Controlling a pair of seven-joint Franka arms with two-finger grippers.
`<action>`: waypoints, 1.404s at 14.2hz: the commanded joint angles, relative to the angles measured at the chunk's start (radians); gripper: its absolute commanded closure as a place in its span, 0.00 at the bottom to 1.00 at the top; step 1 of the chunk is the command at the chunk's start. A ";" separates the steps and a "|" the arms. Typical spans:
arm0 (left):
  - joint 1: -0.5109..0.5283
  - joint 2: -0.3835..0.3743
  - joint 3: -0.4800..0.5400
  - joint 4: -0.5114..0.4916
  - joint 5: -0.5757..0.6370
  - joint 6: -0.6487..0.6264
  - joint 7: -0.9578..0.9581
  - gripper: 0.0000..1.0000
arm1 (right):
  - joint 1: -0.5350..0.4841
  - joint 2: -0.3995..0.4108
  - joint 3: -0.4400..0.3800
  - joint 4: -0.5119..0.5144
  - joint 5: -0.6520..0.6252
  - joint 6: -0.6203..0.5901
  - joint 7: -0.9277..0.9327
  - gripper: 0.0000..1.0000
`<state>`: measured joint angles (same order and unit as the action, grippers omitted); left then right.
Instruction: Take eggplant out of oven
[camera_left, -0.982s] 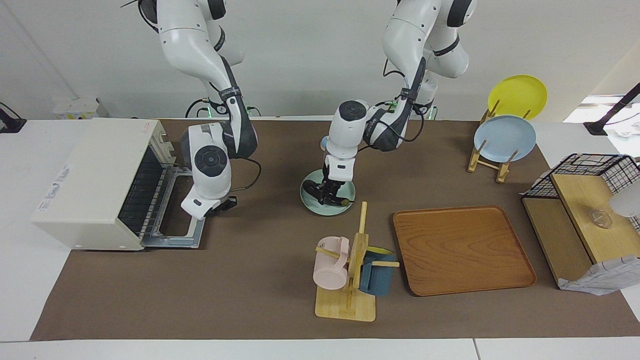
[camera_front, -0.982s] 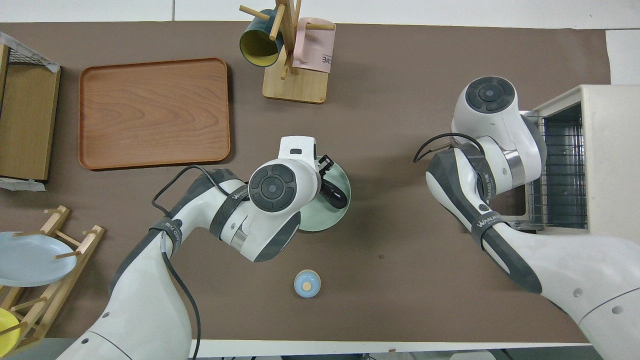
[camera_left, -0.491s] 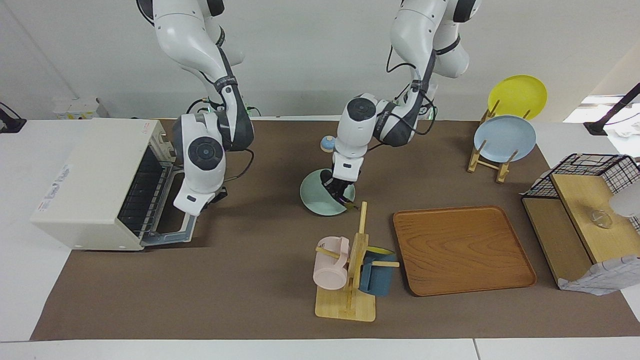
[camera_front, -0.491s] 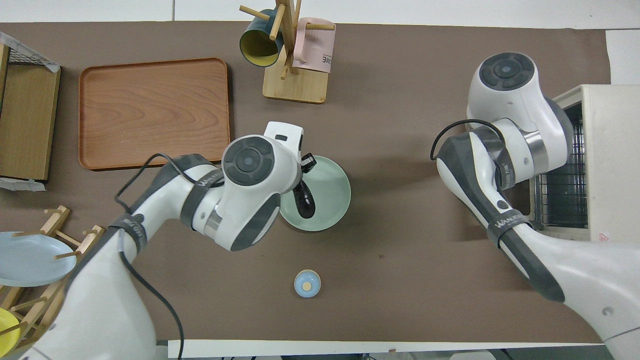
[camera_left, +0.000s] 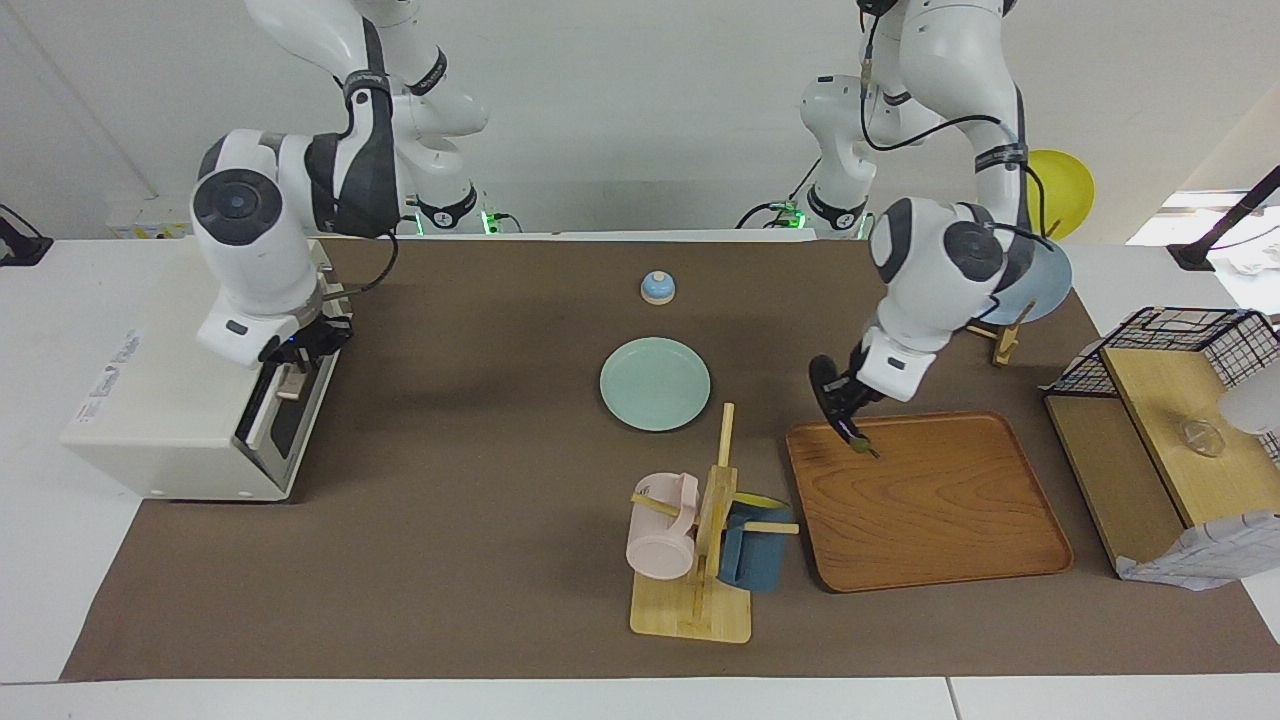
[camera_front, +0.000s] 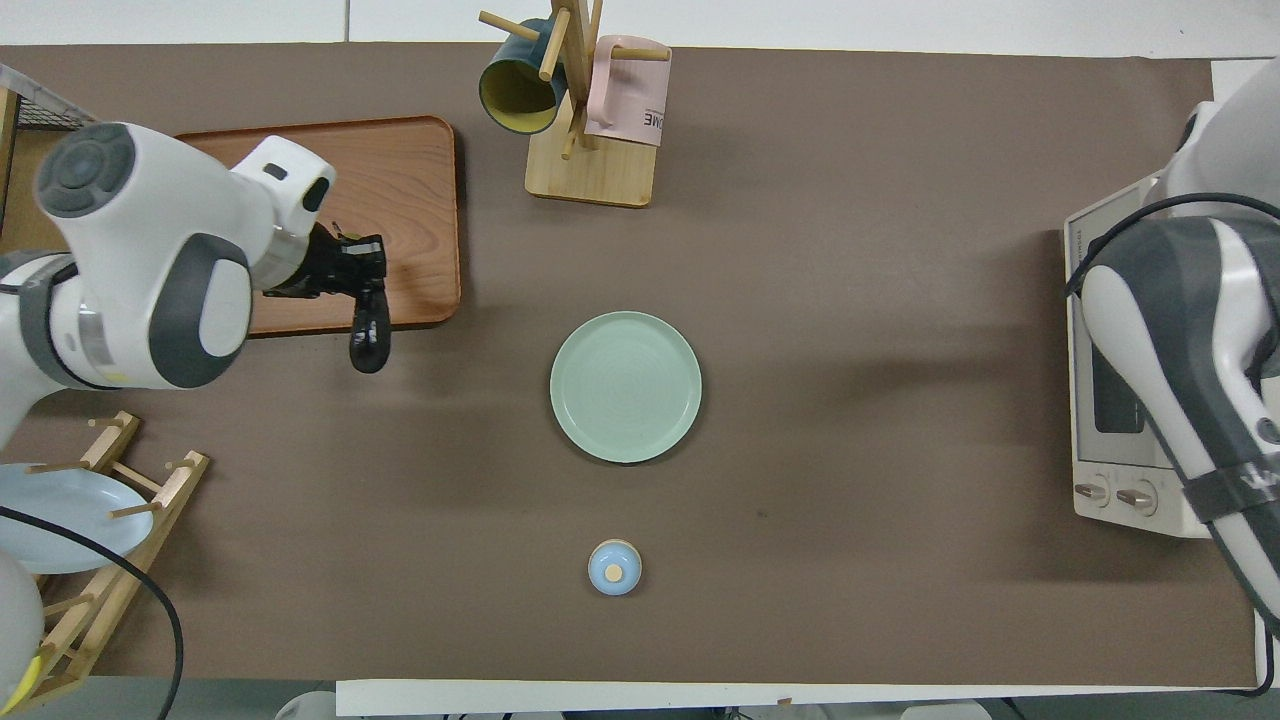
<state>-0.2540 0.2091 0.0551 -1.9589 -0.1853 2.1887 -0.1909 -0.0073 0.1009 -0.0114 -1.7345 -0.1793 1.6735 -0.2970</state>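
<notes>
At the right arm's end of the table stands the one oven (camera_left: 190, 400), cream-white, its dark glass door up against the front. The right gripper (camera_left: 300, 345) sits at the top edge of that door, on or just beside the bar handle, which suggests it is pressing the door shut; whether its claw is apart or together I cannot tell.

Next in size is the single wooden tray (camera_left: 930, 500), lying toward the left arm's end, apparently the place meant to receive what comes out of the oven. The left gripper (camera_left: 845, 400) hangs over the tray's edge nearest the plate with its claw clamped on the eggplant (camera_left: 838, 405). The eggplant is therefore out of the oven and in the air, hanging steeply with its stem tip pointing away from the robots, probably so it can be laid down along the tray.

One pale green plate (camera_left: 655, 383) lies bare at mid-table. Two more plates, one blue (camera_front: 60, 515) and one yellow (camera_left: 1060, 190), stand on edge in a wooden rack. One mug tree (camera_left: 705, 540) holds two mugs, one pink and one blue, hung on pegs. One small blue knobbed lid (camera_left: 657, 288) rests nearer to the robots than the green plate.
</notes>
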 joint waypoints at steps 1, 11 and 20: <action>0.062 0.070 -0.014 0.032 -0.019 0.135 0.082 1.00 | 0.001 -0.055 0.005 0.143 0.089 -0.124 0.033 0.00; 0.090 -0.028 0.020 0.196 0.022 -0.308 0.041 0.00 | -0.065 -0.102 -0.009 0.257 0.187 -0.331 0.078 0.00; 0.081 -0.293 0.017 0.342 0.222 -0.794 0.066 0.00 | -0.063 -0.105 -0.001 0.248 0.136 -0.342 0.078 0.00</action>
<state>-0.1668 -0.0917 0.0698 -1.6353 0.0163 1.4180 -0.1580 -0.0693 0.0057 -0.0240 -1.4716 -0.0258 1.3375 -0.2363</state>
